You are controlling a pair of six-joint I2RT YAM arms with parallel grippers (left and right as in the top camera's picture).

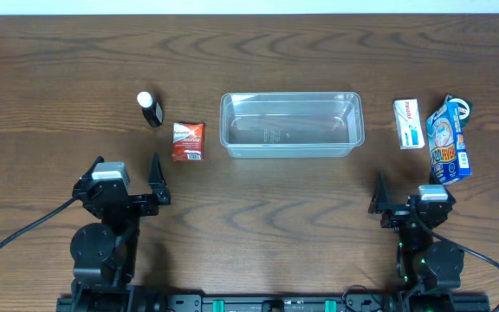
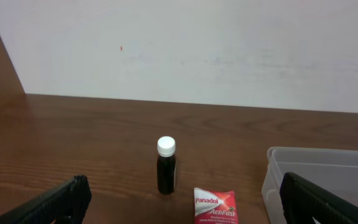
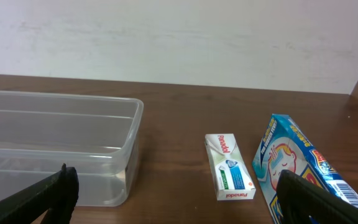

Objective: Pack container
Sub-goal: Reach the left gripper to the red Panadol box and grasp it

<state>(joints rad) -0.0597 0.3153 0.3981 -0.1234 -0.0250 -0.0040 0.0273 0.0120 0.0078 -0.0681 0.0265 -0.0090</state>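
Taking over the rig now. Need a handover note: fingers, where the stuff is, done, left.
Left gripper: fingers wide open, holding nothing, parked at the near edge in front of the red Panadol packet.
Right gripper: fingers wide open, holding nothing, parked near the blue pack.
Container: centre of the table, upright, nothing in it.
Left of it: dark bottle with white cap, standing, and the red packet, lying flat.
Right of it: white Panadol box and the blue pack, side by side, and a round green-and-white item behind the blue pack.
Done: nothing packed.
Left: all five items to go into the container.
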